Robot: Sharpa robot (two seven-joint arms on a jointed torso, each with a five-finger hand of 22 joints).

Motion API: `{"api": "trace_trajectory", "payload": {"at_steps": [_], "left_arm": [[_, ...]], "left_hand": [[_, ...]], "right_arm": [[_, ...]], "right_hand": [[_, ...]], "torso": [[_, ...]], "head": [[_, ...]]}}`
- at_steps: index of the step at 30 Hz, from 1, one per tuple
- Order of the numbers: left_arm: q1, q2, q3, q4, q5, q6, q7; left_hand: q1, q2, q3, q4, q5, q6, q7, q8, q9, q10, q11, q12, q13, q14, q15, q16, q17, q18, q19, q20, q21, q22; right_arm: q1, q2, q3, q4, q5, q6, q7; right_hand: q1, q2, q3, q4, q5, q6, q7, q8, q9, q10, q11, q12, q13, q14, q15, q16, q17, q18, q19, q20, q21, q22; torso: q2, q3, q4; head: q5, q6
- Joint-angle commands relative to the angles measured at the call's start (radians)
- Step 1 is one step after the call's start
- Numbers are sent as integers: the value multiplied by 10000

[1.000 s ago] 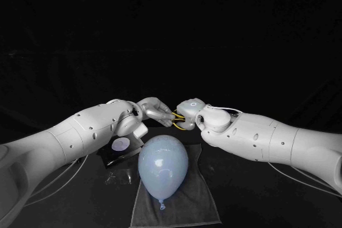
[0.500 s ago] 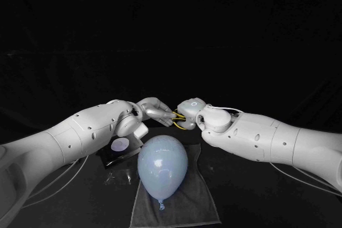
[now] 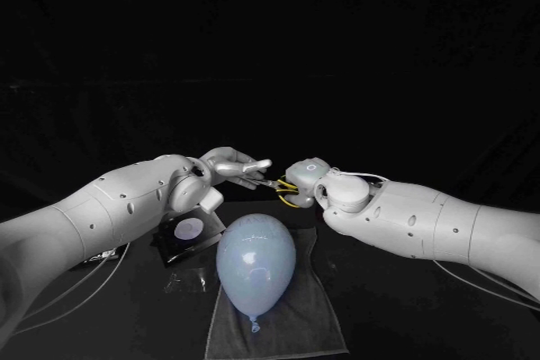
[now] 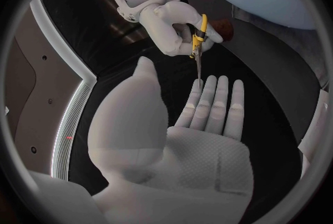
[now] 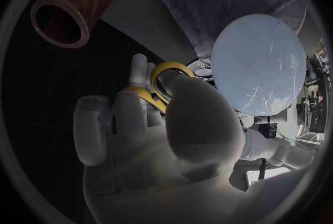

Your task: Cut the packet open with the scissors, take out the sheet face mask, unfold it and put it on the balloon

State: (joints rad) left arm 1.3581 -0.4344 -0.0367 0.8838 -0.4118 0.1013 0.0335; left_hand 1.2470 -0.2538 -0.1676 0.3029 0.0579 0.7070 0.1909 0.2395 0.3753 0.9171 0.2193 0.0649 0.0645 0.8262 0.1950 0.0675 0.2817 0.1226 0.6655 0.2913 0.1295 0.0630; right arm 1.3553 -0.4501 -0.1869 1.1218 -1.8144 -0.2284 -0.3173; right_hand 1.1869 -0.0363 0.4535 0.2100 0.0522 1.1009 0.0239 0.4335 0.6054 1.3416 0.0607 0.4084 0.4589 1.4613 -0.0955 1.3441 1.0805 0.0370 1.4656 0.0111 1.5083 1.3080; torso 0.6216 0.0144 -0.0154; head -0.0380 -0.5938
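Packet point(image 3: 186, 231), sheet face mask: a flat dark sachet with a pale round mark on its face. It lies on the black table point(image 3: 382, 297) at the lower left of centre in the head view, just beside the balloon point(image 3: 257, 258) and partly under the left forearm, and neither hand touches it. Whether an edge has been cut cannot be told from here. A crumpled clear scrap lies on the table just below it in the frame; what it is remains uncertain. The balloon is pale blue and oval, with its knot toward the bottom of the frame, and it rests on a grey cloth point(image 3: 295, 321) at lower centre. The scissors point(image 3: 282, 191) have yellow handles and are held above the table at mid-frame, over the balloon's far end. The right robot hand point(image 3: 303, 175) has its fingers closed through and around the handle loops, and the slim blades point across at the other hand. The left robot hand point(image 3: 231, 166) is just left of the blade tips, with its palm flat and fingers stretched out and slightly apart, holding nothing. The left wrist view shows the blade tip near its fingertips point(image 4: 208, 103), though contact cannot be confirmed. Step in hand, as judged: readying the scissors for the cut, with the packet not yet taken up. The next move probably calls for the left robot hand to go down to the packet, lift it by one side and offer a free edge to the blades. The right robot hand would need a grip loose enough to work the handles. The sachet looks thin and slick, so it may slip or fold when pinched.
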Motion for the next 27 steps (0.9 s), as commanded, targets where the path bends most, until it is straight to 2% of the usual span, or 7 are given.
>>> {"api": "trace_trajectory", "payload": {"at_steps": [1,10,16,18,20,24,27], "left_arm": [[18,-116,10,-6,1216,-419,424],[68,-763,0,-72,1811,-959,653],[76,-1379,-13,47,2318,-1297,1132],[76,-1626,-18,148,2515,-1406,1320],[74,-1840,-23,259,2646,-1499,1442],[62,-2203,-39,466,2872,-1571,1670],[25,-2420,-54,554,2995,-1543,1927]], "left_hand": [[-208,-239,-255,12,32,-110,744,-91,-18,-123,40,2,-3,-134,22,-43,-41,-193,-127,-2,-55,-6],[-268,-160,-183,9,30,-77,778,-51,14,-181,58,43,12,-53,17,53,-51,-159,416,-16,70,69],[-137,678,486,-24,-57,299,644,171,122,199,-121,310,59,947,-263,661,161,419,1537,-94,693,300],[77,1448,967,-56,-84,576,524,299,172,527,-260,495,85,1462,-433,1000,310,611,1994,-111,952,387],[209,1703,1084,-74,-92,692,491,340,186,693,-309,577,92,1535,-475,1071,350,614,2072,-125,993,390],[459,1952,1121,-95,-96,911,445,403,202,942,-367,682,90,1583,-522,1160,405,612,2142,-148,1025,375],[543,1933,1026,-91,-98,1075,361,453,215,1138,-442,748,95,1649,-576,1233,447,618,2216,-172,1061,372]], "right_arm": [[14,-64,9,43,-219,239,-158],[16,-531,24,485,-140,-420,-251],[29,-1175,64,1116,1474,-1415,369],[35,-1469,77,1378,2664,-1935,963],[43,-1743,89,1648,3826,-2441,1520],[56,-2297,118,2268,6067,-3303,2716],[60,-2716,132,2714,8121,-3419,3898]], "right_hand": [[322,305,-24,19,-34,-15,-8,57,16,1468,-1089,728,19,255,-120,26,-4,-166,578,-56,27,1993],[339,298,-26,12,-33,-19,-8,67,29,1461,-1087,735,38,256,-121,28,1,-165,575,-56,23,1990],[401,263,-34,24,-33,-130,27,52,69,1337,-1058,705,115,180,-104,-132,-295,-105,430,-50,-160,1804],[486,254,-7,26,-33,-261,66,-9,75,1179,-1026,617,143,107,-69,-289,-566,-63,322,-28,-299,1669],[527,246,2,24,-33,-296,80,-26,81,1141,-1013,594,161,82,-58,-350,-671,-49,286,-18,-346,1624],[664,247,51,-12,-33,-382,111,-73,94,1058,-983,542,207,27,-33,-494,-904,-16,203,6,-457,1521],[1033,316,361,-207,-28,-726,255,-316,45,809,-870,335,227,27,48,-563,-968,-27,226,65,-443,1553]], "torso": [[3,-6,0],[0,6,0],[-14,4,-6],[-15,3,-5],[-15,2,1],[-6,4,5],[6,3,5]], "head": [[-39,-30],[-21,-39],[-5,9],[-4,18],[-12,45],[-7,67],[-25,101]]}}
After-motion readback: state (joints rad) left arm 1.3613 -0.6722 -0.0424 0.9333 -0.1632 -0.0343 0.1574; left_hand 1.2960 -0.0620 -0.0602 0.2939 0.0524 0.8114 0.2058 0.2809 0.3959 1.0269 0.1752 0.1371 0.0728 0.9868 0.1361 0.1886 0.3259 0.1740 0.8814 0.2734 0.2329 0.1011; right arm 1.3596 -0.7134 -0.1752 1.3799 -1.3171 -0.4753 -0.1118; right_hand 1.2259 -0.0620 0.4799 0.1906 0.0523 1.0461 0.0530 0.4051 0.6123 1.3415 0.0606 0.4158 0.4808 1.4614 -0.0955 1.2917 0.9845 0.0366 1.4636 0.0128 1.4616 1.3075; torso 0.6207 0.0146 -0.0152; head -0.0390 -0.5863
